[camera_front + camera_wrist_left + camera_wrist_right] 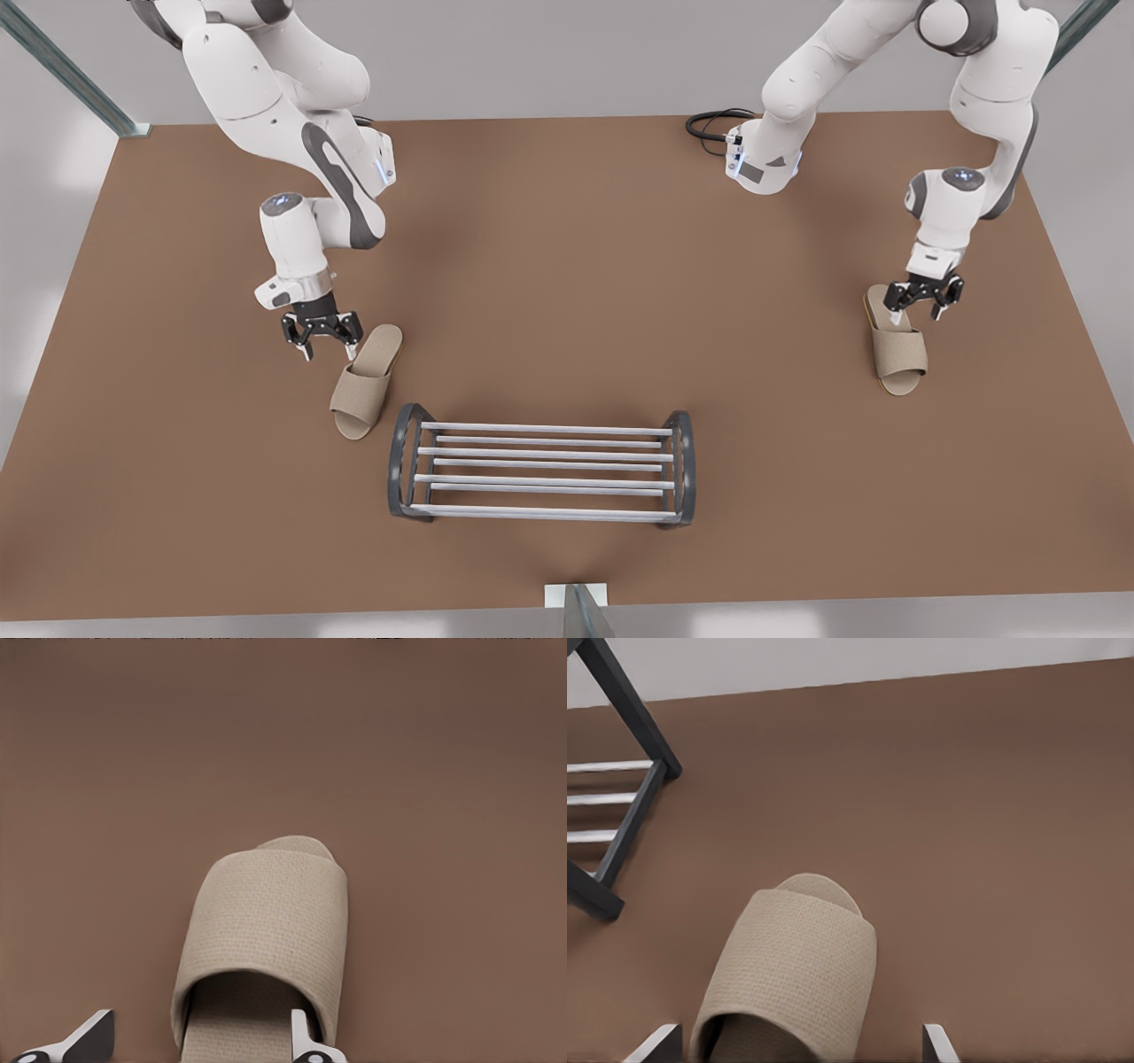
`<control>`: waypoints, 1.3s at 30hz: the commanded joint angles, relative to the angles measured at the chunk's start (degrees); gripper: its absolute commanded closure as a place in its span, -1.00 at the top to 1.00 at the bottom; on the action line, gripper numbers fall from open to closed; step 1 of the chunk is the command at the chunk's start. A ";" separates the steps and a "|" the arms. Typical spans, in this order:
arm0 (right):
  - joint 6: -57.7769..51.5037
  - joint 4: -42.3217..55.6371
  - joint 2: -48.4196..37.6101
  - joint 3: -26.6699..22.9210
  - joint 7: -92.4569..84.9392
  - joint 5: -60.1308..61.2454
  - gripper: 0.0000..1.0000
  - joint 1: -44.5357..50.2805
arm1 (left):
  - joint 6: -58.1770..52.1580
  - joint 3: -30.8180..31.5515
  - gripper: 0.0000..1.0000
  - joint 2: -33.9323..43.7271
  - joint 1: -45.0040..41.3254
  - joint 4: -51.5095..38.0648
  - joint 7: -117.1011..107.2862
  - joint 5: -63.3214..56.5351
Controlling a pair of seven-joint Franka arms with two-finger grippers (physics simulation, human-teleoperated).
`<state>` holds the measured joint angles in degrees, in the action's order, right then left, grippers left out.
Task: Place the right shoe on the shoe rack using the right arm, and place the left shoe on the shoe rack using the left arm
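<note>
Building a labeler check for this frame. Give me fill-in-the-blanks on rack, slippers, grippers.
1. The rack holds ___ slippers.
2. The slipper nearer the rack lies toward the front view's ___.
3. The right gripper, beside that slipper, has its fingers ___.
4. The left gripper hovers over the other slipper's ___ end.

Missing words: no; left; open; heel

Bare table [567, 266] surrounds the shoe rack [542, 465].
</note>
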<state>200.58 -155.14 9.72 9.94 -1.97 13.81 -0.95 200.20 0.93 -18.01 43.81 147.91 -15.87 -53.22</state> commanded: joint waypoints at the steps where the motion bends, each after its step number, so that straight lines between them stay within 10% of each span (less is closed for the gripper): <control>1: 0.16 -0.16 0.30 0.08 3.46 0.25 1.00 -0.10 | 0.01 0.03 0.95 -0.71 -0.04 -0.78 -2.67 -0.13; 39: 0.34 7.04 13.22 -0.71 3.55 4.56 1.00 1.13 | 0.10 1.70 0.96 -9.76 2.24 -9.30 -2.67 -4.43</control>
<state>200.95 -148.23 22.90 9.23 1.13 18.34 0.18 200.35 2.21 -27.82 45.94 138.67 -18.26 -57.67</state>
